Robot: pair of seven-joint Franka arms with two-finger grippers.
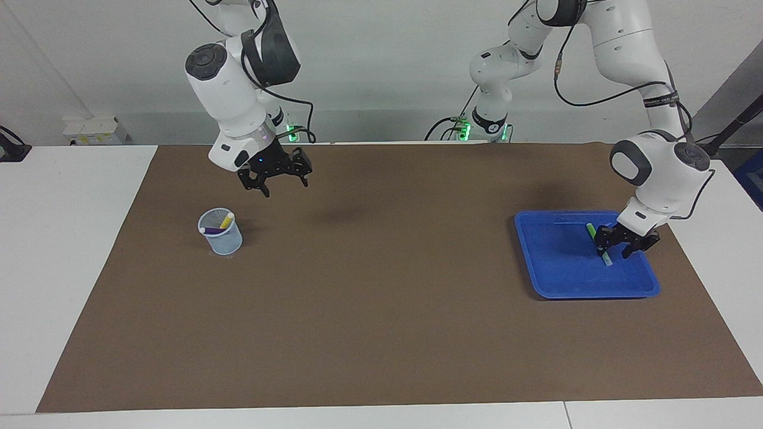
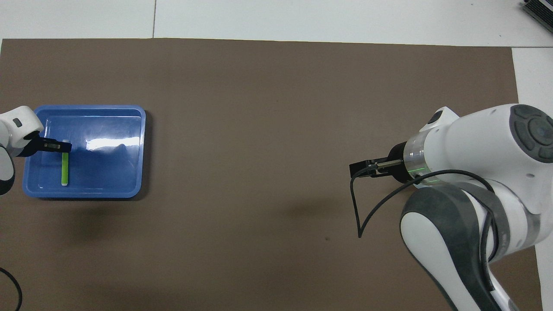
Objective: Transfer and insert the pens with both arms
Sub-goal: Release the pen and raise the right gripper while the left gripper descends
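A white table (image 1: 71, 250) carries a brown mat (image 1: 381, 310) that covers most of its top. A small translucent cup (image 1: 221, 233) stands directly on the mat toward the right arm's end of the table. A blue tray (image 1: 554, 280) rests on the mat toward the left arm's end, well apart from the cup.

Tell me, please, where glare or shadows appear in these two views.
Overhead view: a white glare streak lies on the blue tray's floor; soft dark patches fall on the brown mat. Facing view: no glare on the tray; a faint shadow darkens the mat under the right tool.
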